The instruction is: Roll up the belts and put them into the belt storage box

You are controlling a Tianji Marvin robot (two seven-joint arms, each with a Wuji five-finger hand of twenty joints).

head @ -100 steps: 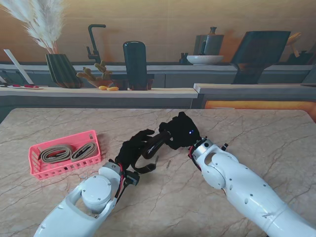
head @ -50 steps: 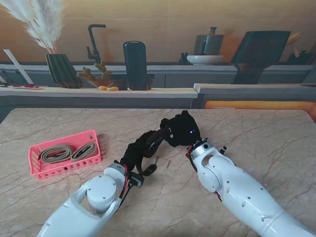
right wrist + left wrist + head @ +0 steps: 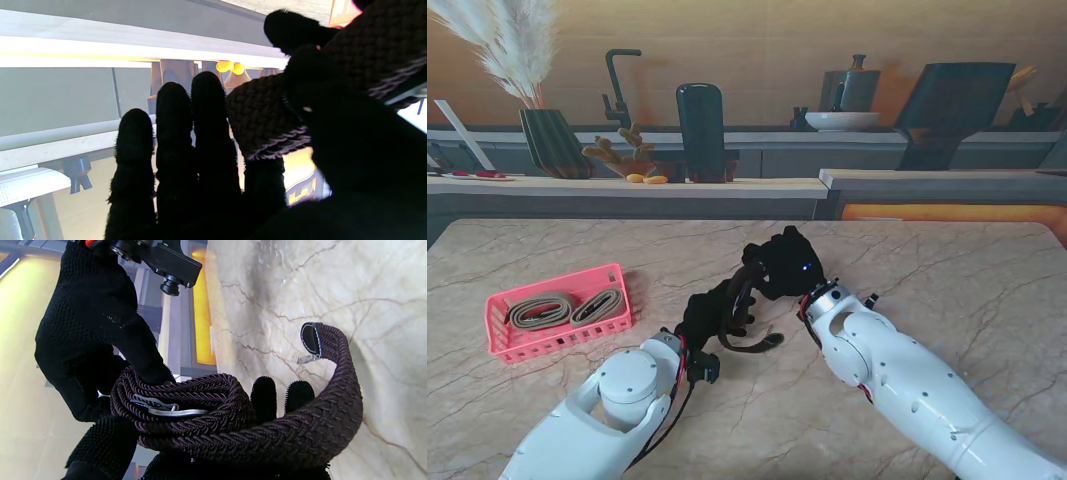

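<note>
- Our left robot hand [image 3: 710,318] and right robot hand [image 3: 782,268] meet over the middle of the desk [image 3: 947,265], both in black gloves, only the right one grasping the dark braided belt [image 3: 739,305].
- From the left wrist we see the belt [image 3: 213,413] coiled in several turns across our left fingers [image 3: 263,396], a metal buckle piece in the coil, the free end arching up toward the marble.
- Our right robot hand [image 3: 96,336] pinches the coil from the other side; how many fingers touch it we cannot tell.
- The right wrist view is mostly silhouette: three fingers [image 3: 173,133] stand straight, and a belt [image 3: 263,123] section lies against the thumb side, detail lost in backlight.
- From the stand, the dark gloves and belt merge; only a loose tail curving toward the right arm is clear.
- The pink storage box [image 3: 557,312] sits on the left, well apart, holding two rolled beige belts [image 3: 565,310].
</note>
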